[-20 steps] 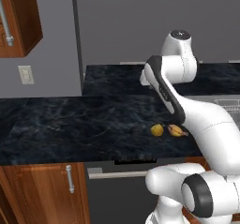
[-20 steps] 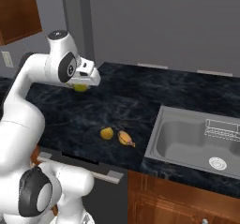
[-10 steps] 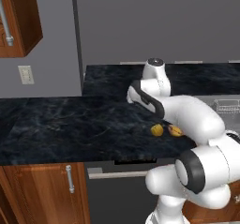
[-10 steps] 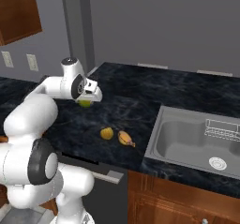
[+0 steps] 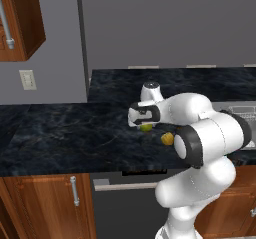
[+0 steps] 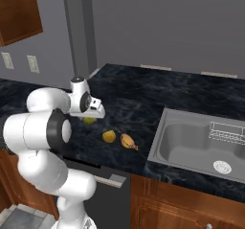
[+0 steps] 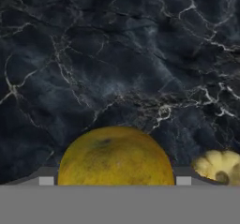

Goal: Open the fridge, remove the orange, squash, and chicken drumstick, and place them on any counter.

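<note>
Jaws stand wide on your gripper (image 6: 92, 117), and a round yellow-green fruit, the orange (image 7: 116, 156) by the look of it, sits squarely between them, gripped across its width. That wide spread is what a ball this size calls for, so read it as a hold on the fruit.

Working down in size: you have the long black counter (image 5: 65, 133) under the hand, with the steel sink (image 6: 191, 144) off to the arm's right. The hand hangs low over the stone, well back from its front edge, which I judge is so the fruit can be set down without rolling.

Just beside the held orange, two pieces already lie on the stone: the yellow scalloped squash (image 6: 109, 136) and the golden-brown drumstick (image 6: 128, 141), close together between the hand and the sink. Keeping all three clustered there suits the task; you likely have only the lowering and the release left.
</note>
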You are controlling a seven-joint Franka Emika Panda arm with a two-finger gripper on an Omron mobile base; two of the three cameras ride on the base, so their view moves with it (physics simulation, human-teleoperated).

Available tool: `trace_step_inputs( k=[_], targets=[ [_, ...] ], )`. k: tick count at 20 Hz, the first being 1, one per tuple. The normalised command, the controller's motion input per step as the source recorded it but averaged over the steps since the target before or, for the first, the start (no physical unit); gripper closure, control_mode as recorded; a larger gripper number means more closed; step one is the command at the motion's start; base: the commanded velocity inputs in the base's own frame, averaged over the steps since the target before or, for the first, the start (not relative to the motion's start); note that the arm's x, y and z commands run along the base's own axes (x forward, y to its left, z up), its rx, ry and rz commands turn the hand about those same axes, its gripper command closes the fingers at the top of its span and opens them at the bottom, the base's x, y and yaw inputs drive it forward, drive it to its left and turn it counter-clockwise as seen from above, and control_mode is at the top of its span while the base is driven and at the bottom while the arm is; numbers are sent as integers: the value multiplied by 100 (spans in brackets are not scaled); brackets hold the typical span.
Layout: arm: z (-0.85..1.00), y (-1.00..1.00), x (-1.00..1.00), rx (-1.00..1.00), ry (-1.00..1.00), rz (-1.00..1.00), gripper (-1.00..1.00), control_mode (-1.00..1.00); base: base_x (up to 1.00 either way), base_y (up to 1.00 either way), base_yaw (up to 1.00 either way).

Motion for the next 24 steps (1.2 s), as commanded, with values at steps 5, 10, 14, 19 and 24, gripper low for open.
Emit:
trace_step_inputs(
  k=[5, 10, 14, 19, 24],
  targets=[
    [-72, 2, 21, 0, 4, 0, 100, -100, 0, 0, 0],
    [-47, 0, 5, 0, 2, 0, 100, -100, 0, 0, 0],
    [-7, 0, 0, 0, 2, 0, 100, -100, 0, 0, 0],
    [0, 0, 0, 0, 0, 0, -100, -100, 0, 0, 0],
    [0, 0, 0, 0, 0, 0, -100, -100, 0, 0, 0]
  ],
)
